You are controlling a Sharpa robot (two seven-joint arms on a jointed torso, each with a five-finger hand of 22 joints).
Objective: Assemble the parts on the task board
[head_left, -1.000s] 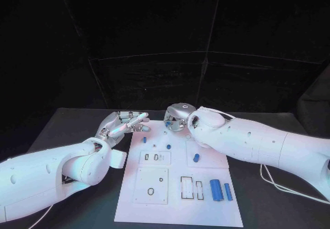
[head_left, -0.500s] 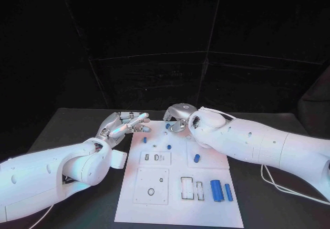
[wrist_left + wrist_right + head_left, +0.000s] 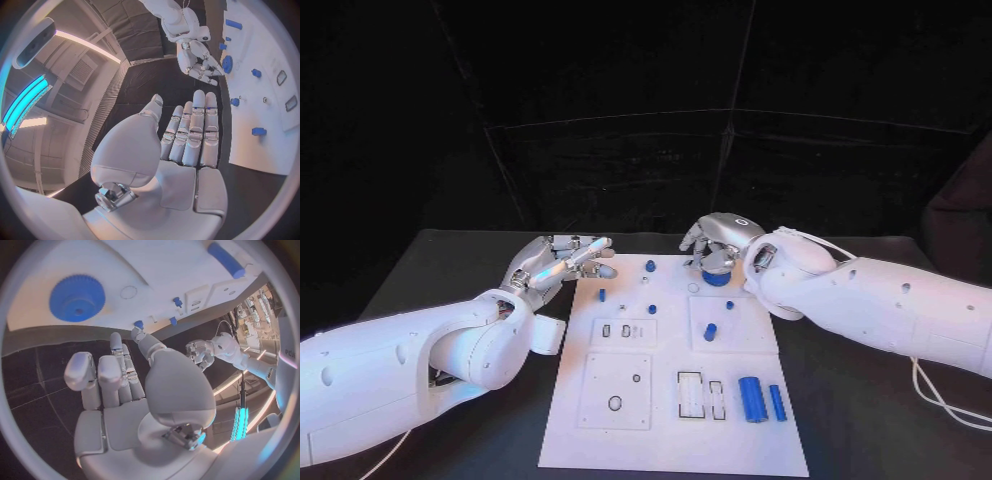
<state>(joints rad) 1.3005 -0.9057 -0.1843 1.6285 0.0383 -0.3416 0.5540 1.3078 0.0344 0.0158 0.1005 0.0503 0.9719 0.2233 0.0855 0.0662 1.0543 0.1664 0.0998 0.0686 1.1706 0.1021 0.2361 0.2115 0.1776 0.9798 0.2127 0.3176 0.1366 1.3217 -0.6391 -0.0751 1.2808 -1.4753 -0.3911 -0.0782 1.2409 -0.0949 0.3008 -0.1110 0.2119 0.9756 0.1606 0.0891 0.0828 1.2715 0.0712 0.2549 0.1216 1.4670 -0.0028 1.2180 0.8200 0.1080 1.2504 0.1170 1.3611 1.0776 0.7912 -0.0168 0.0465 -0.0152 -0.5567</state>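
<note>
The white task board (image 3: pixel 668 420) lies in the middle of the black table. A blue gear (image 3: pixel 717 278) sits flat near its far right corner, also seen in the right wrist view (image 3: pixel 77 297) and the left wrist view (image 3: pixel 227 64). My right hand (image 3: pixel 718 240) hovers just behind and above the gear with fingers apart, holding nothing (image 3: pixel 119 375). My left hand (image 3: pixel 560 262) is beside the board's far left corner, its fingers straight and empty (image 3: pixel 190 130). Small blue pegs (image 3: pixel 649 266) (image 3: pixel 602 294) (image 3: pixel 651 309) stand on the far part of the board.
A short blue piece (image 3: pixel 710 331) lies at the board's right middle. Two longer blue bars (image 3: pixel 753 398) (image 3: pixel 777 402) lie side by side near the front right, next to rectangular slots (image 3: pixel 691 393). Round holes (image 3: pixel 615 402) mark the front left plate.
My right arm has swung to the right, its hand going from the board's far middle to the far right. The blue gear and a far peg now show. The left hand has hardly moved.
</note>
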